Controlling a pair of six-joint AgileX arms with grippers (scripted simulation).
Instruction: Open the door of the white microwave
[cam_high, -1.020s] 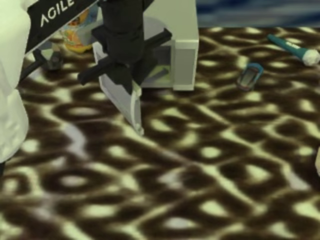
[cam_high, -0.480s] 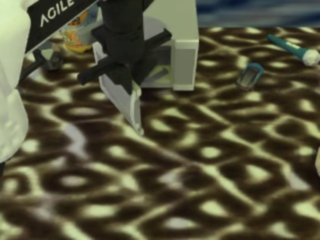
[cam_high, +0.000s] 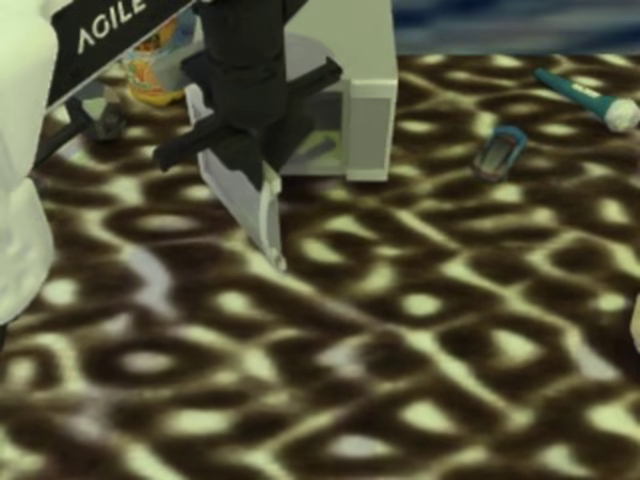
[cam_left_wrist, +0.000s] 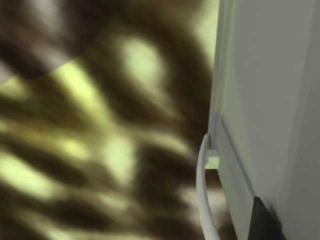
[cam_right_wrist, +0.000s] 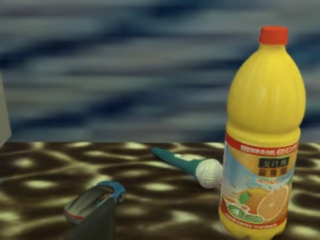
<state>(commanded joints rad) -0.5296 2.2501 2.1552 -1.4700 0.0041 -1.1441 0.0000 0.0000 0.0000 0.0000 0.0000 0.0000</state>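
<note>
Door (cam_high: 245, 200): one, swung out from the front of the white microwave (cam_high: 365, 60) at the far left part of the desk (cam_high: 420, 330); its pale bar handle (cam_left_wrist: 202, 195) runs along the free edge, nearest the desk's middle.
Microwave count: one, its top partly covered by the left arm.
Inside the microwave: a pale cavity shows behind the arm; whether it holds anything cannot be told.
Left hand (cam_high: 262, 168): over the open door's upper edge; the arm's black body hides the fingers, so how wide they stand or what they grip cannot be told. The left wrist view shows only the door face, handle, desk and a dark fingertip.
Right hand: out of sight; only a sliver of that arm shows at the top view's right edge.
Other things, one each: orange juice bottle (cam_right_wrist: 262, 135), teal toothbrush-like tool (cam_high: 590, 98), small blue toy car (cam_high: 500, 150), a colourful carton (cam_high: 155, 70) half hidden beside the microwave.
</note>
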